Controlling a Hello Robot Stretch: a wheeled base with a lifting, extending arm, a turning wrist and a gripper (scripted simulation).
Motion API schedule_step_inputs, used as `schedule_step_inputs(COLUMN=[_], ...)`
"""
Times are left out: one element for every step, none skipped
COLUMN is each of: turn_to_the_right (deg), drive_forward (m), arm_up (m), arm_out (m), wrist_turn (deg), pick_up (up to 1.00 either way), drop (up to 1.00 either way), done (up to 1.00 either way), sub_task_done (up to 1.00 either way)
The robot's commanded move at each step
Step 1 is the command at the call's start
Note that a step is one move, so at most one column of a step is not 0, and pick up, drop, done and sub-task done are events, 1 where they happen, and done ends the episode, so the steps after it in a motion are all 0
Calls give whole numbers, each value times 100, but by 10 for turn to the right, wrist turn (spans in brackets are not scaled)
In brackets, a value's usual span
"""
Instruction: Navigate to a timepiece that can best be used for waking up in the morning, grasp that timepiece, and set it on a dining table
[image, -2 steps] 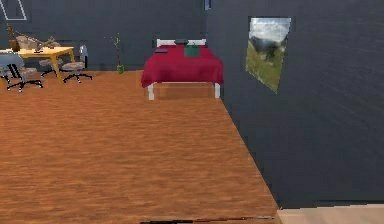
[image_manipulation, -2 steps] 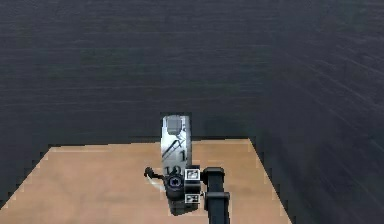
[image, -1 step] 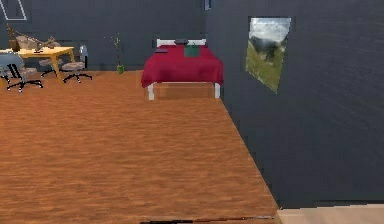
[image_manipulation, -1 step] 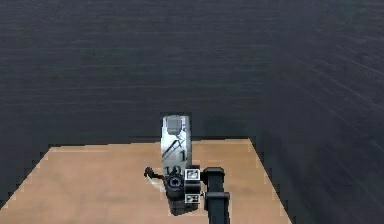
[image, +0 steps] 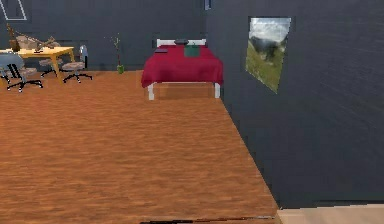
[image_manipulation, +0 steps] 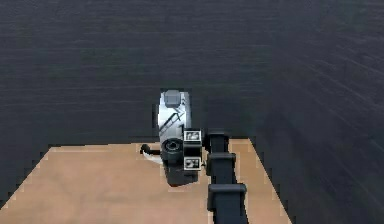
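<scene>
In the arm side view the dark arm (image_manipulation: 225, 180) rises from the bottom edge, with two white marked squares (image_manipulation: 192, 143) at its far end. Left of the squares is the gripper (image_manipulation: 170, 150). It is a silver-grey and white rounded thing (image_manipulation: 172, 112) that hangs clear of the wooden floor (image_manipulation: 90, 185), against the dark wall (image_manipulation: 190, 50). No held thing shows in it.
In the forward view a bed with a red cover (image: 182, 65) stands at the far wall. A desk (image: 40, 52) with office chairs (image: 75, 68) is at the far left, a plant (image: 119, 55) beside it. A dark wall with a landscape picture (image: 267, 52) runs along the right. Wooden floor (image: 110, 150) lies ahead.
</scene>
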Motion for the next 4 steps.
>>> schedule_step_inputs(turn_to_the_right=[0,0,0,0], drive_forward=[0,0,0,0], arm_up=[10,0,0,0], arm_out=[0,0,0,0], wrist_turn=[0,-450,-450,-210], pick_up=[0,0,0,0], drop=[0,0,0,0], done=[0,0,0,0], sub_task_done=[0,0,0,0])
